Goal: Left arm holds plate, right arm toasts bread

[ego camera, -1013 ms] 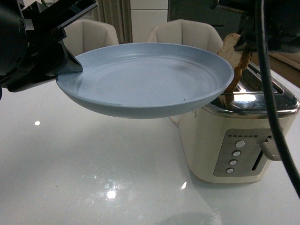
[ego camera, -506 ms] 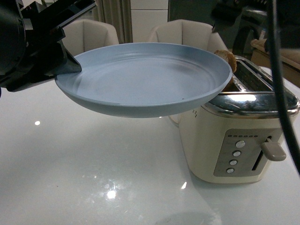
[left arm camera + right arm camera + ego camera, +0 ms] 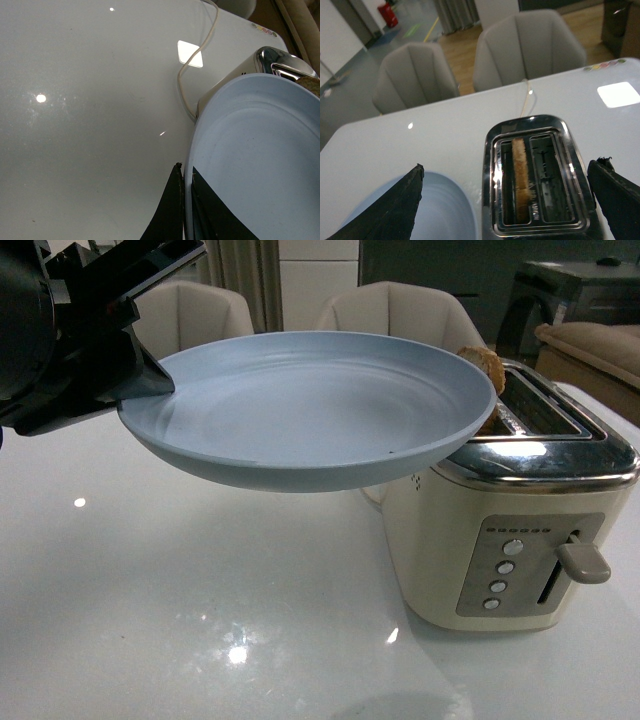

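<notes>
The left arm (image 3: 55, 340) holds the pale blue plate (image 3: 310, 405) level above the white table, next to the toaster (image 3: 520, 530). My left gripper (image 3: 148, 380) is shut on the plate's rim; the left wrist view shows its jaws (image 3: 185, 187) clamped on the plate's edge (image 3: 260, 160). The bread (image 3: 521, 175) stands in one slot of the toaster (image 3: 540, 210); only its rounded top (image 3: 484, 364) shows in the front view. My right gripper (image 3: 510, 165) is open and empty above the toaster, jaws wide apart. The right arm is out of the front view.
The toaster's lever (image 3: 583, 562) is up, beside a column of buttons (image 3: 500, 578). Its pale cable (image 3: 192, 65) runs across the table (image 3: 200, 620) behind it. Two grey chairs (image 3: 415, 75) (image 3: 530, 47) stand at the table's far edge.
The right arm let go of the bread, which dropped into the toaster slot, then rose out of the front view. The left arm and plate have not moved.
</notes>
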`<state>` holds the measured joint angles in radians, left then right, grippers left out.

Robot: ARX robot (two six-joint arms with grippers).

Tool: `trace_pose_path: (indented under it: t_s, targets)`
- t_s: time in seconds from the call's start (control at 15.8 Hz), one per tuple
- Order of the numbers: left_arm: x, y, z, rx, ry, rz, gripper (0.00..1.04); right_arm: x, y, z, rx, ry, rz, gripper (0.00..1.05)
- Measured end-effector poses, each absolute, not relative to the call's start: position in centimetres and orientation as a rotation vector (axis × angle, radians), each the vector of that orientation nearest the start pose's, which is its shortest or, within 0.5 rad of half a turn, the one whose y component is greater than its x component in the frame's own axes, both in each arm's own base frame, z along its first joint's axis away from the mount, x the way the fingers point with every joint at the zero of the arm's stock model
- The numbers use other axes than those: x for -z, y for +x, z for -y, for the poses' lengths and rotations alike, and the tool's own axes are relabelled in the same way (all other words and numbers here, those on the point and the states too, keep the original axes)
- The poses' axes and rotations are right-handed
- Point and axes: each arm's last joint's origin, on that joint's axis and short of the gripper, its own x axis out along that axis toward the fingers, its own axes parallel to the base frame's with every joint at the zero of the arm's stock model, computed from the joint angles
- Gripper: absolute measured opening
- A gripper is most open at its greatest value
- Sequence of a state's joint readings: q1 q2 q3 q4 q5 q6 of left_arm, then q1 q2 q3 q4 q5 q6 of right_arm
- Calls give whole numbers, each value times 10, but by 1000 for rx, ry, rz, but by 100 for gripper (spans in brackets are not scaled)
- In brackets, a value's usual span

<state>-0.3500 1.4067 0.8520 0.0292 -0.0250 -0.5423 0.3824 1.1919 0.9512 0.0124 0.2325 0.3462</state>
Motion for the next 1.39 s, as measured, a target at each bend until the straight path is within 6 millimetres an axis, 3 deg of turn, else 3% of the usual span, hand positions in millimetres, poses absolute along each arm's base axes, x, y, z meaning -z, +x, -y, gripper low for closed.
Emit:
trace_pose_path:
  t_s: [0.25, 0.38, 0.63, 0.7, 0.82, 1.14, 1.39]
  targets:
    - [-237, 282, 103, 173, -427, -590, 3, -331, 193, -77, -50, 269, -108, 98]
    - [-237, 282, 103, 172, -427, -590, 3, -327, 187, -72, -33, 266, -109, 98]
    - [-237, 282, 102, 171, -428, -590, 3, -306, 155, -28, 101, 238, -67, 98]
    - [-237, 282, 102, 170, -428, -590, 3, -301, 149, -16, 57, 185, 20, 87]
    - [-237, 282, 102, 170, -428, -590, 3, -266, 135, 2, 37, 61, 4, 63]
    - [-237, 282, 102, 170, -428, -589, 3, -220, 121, 0, 0, 10, 5, 2]
    - [-237, 282, 102, 170, -428, -589, 3, -199, 115, 0, 0, 6, 0, 2]
